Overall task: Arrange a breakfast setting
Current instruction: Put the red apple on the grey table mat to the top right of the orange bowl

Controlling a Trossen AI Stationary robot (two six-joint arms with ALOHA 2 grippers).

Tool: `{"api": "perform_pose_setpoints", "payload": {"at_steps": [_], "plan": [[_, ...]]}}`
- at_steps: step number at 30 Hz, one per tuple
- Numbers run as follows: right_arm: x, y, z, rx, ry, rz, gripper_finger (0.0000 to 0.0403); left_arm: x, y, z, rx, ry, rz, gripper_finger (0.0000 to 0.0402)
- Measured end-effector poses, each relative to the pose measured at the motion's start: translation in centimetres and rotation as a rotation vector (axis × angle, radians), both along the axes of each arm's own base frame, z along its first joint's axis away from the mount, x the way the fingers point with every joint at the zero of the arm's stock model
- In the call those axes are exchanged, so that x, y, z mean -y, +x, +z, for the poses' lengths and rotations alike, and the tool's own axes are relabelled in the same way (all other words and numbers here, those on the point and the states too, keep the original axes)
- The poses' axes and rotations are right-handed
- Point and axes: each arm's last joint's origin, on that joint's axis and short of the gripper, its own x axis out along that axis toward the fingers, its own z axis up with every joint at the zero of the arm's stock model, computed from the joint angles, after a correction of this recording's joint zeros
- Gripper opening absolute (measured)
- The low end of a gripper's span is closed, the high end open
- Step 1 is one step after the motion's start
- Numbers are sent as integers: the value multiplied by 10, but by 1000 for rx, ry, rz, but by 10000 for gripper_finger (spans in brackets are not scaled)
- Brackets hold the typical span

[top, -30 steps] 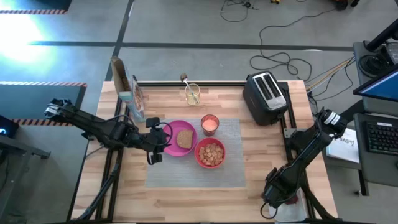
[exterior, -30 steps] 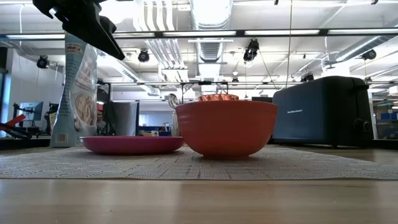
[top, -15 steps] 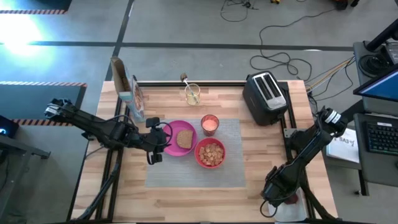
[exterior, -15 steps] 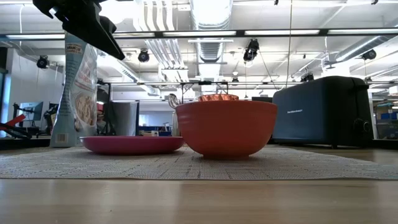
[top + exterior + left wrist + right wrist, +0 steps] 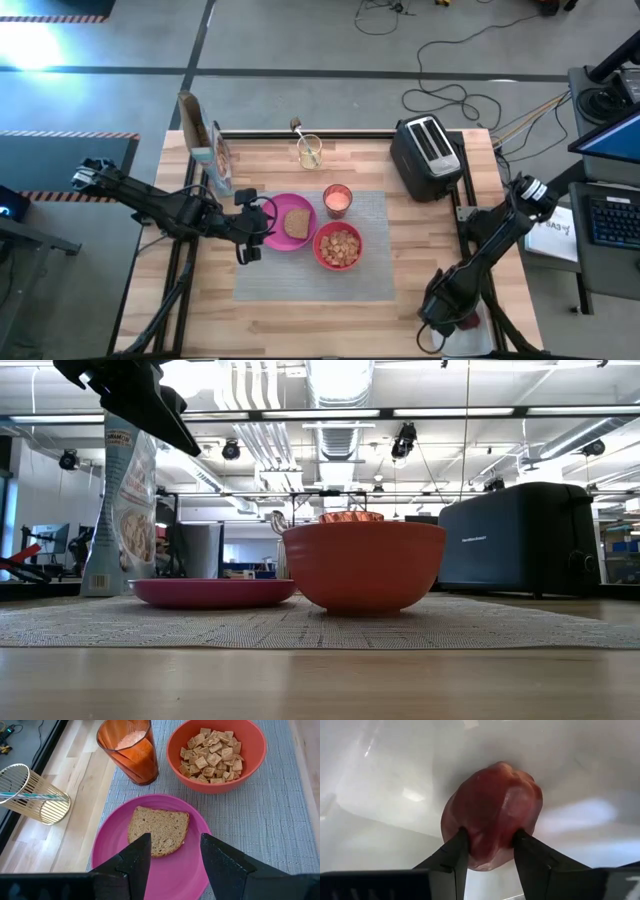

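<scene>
A grey woven placemat (image 5: 370, 270) holds a pink plate (image 5: 272, 238) with a toast slice (image 5: 296, 223), a red-orange bowl (image 5: 339, 246) of cereal squares, and an orange-tinted cup (image 5: 338, 200). My left gripper (image 5: 172, 845) hangs open over the plate's left part, with nothing between its fingers. My right gripper (image 5: 458, 318) is over the table's near right corner, low over a white tray (image 5: 395, 780). It is shut on a dark-red fruit (image 5: 492, 805). My right gripper pinches the dark-red fruit by two opposite sides (image 5: 470, 827) between its two fingers. The fingers slant down at it from above. White tray surface shows all round the fruit; whether the fruit still rests on the tray or is lifted, I cannot tell.
A cereal box (image 5: 205, 145) stands at the far left of the table, close behind my left arm. A clear cup (image 5: 309, 151) stands at the far edge, and a black toaster (image 5: 430, 155) at the far right. Bare wood lies along the near edge.
</scene>
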Motion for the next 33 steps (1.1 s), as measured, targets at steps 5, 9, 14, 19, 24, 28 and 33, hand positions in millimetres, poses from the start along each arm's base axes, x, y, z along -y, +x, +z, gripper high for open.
{"api": "perform_pose_setpoints", "payload": {"at_steps": [5,9,14,19,24,28,33], "plan": [[-9,7,13,43,69,51,111,0,0,0,1,-5,5,155],[-15,12,30,67,99,71,109,0,0,0,2,-6,7,155],[-16,15,56,143,89,82,105,0,0,0,3,-7,7,155],[-16,18,87,275,61,42,93,0,0,0,6,-13,12,155],[-9,18,115,401,-7,-23,62,0,0,0,6,-13,12,155],[-3,13,124,390,-25,-52,34,0,0,0,7,-14,12,155],[1,9,123,348,-72,-52,10,0,0,0,9,-16,14,155]]}}
